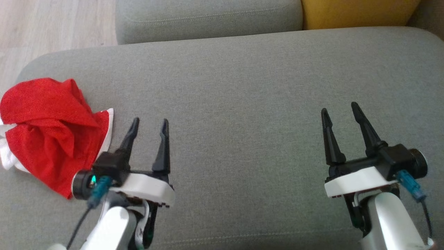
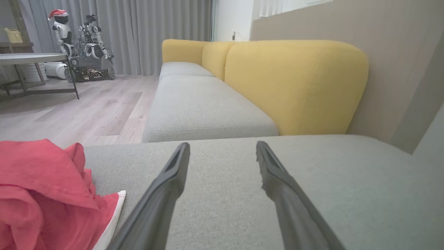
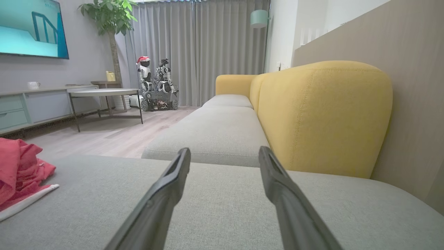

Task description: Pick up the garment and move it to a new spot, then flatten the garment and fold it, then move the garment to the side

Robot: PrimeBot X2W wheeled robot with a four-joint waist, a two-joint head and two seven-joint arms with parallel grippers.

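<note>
A crumpled red garment [image 1: 48, 132] with white trim lies bunched at the left end of the grey sofa seat [image 1: 242, 86]. My left gripper [image 1: 150, 123] hovers open just to its right, nothing between its fingers. Far to the right, my right gripper [image 1: 340, 108] is open too, over bare cushion. In the left wrist view the garment [image 2: 45, 194] fills the lower left beside my left gripper [image 2: 223, 146]. In the right wrist view the garment [image 3: 19, 173] sits at the far left, well away from my right gripper [image 3: 224, 151].
A second grey seat cushion [image 1: 208, 17] lies beyond, with a yellow backrest [image 1: 357, 12] at the upper right. Wooden floor [image 1: 52, 24] lies off the sofa's left end. A low table [image 3: 104, 93] and a parked robot [image 3: 156, 86] stand far across the room.
</note>
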